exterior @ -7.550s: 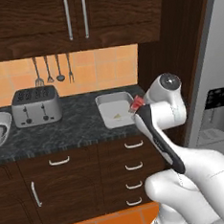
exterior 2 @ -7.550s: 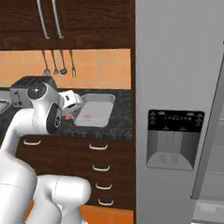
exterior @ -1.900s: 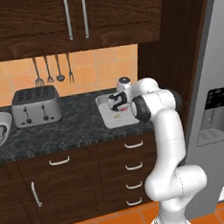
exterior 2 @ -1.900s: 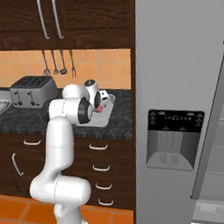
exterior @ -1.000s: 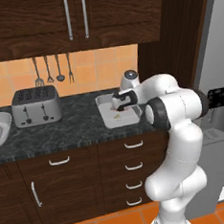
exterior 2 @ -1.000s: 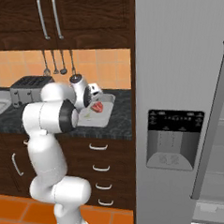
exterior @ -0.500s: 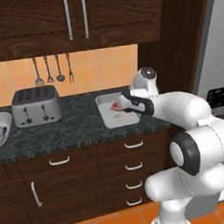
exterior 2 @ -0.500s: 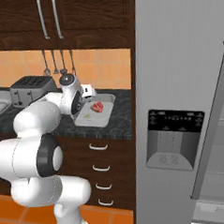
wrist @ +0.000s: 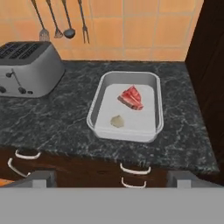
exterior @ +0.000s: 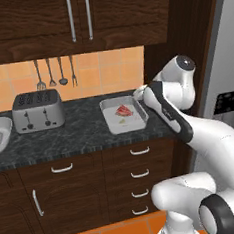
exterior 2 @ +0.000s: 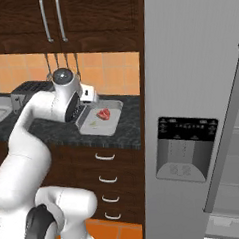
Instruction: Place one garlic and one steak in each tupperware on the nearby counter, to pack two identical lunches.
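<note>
The rectangular tupperware (wrist: 98, 101) (exterior: 141, 116) (exterior 2: 113, 116) stands on the black counter (wrist: 61, 127) beside the fridge panel. In it lie a red steak (wrist: 132, 97) (exterior: 123, 110) (exterior 2: 103, 114) and, just in front of that, a pale garlic (wrist: 117, 121) (exterior: 122, 121) (exterior 2: 93, 124). My gripper (wrist: 109, 180) is open and holds nothing. It hovers back from the tray, above the counter's front edge, with its fingertips (wrist: 37, 178) wide apart. The hand (exterior: 139, 93) (exterior 2: 87, 94) sits in front of the tray. A second, bowl-like tupperware (exterior: 4, 130) (exterior 2: 0, 104) at the far left holds something red.
A silver toaster (exterior: 38, 111) (wrist: 24, 68) stands left of the tray. Utensils (exterior: 55, 71) hang on the tiled wall behind. Dark upper cabinets (exterior: 75, 17) overhang the counter, and the fridge (exterior 2: 196, 112) rises close on the right. Drawers with silver handles (exterior: 136, 173) sit below.
The hand has pulled back from over the tray toward the robot, its jaws staying open. The steak and garlic lie still in the tray.
</note>
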Tool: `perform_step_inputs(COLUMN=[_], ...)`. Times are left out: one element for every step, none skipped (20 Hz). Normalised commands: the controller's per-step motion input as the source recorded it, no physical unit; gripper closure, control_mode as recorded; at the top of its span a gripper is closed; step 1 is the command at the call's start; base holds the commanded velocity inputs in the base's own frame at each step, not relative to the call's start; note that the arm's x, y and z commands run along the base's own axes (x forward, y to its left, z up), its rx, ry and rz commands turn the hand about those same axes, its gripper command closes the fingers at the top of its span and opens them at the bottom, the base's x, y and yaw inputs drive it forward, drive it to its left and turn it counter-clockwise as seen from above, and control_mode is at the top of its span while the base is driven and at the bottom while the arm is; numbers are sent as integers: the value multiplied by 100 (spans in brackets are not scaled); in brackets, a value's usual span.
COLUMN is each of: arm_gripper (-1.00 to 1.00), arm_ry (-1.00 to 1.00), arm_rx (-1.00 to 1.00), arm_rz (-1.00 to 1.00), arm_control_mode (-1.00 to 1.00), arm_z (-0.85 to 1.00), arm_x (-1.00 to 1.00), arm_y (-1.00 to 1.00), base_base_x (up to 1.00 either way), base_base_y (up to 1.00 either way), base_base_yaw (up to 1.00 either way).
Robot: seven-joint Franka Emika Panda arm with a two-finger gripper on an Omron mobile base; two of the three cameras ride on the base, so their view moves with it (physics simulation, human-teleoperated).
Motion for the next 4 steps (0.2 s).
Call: perform_step_inputs(arm_gripper=[-100, -100, -100, -100], arm_ry=[5, 3, 1, 0], arm_rx=[0, -13, -17, -24], arm_rz=[0, 0, 0, 0], arm_control_mode=[-100, -100, -100, -100], arm_z=[99, 71, 62, 51], arm_x=[-100, -100, -100, -100], arm_y=[-1, 0, 0, 0], base_base_x=[0, 0, 0, 0], base_base_y=[0, 0, 0, 0], base_base_yaw=[0, 0, 0, 0])
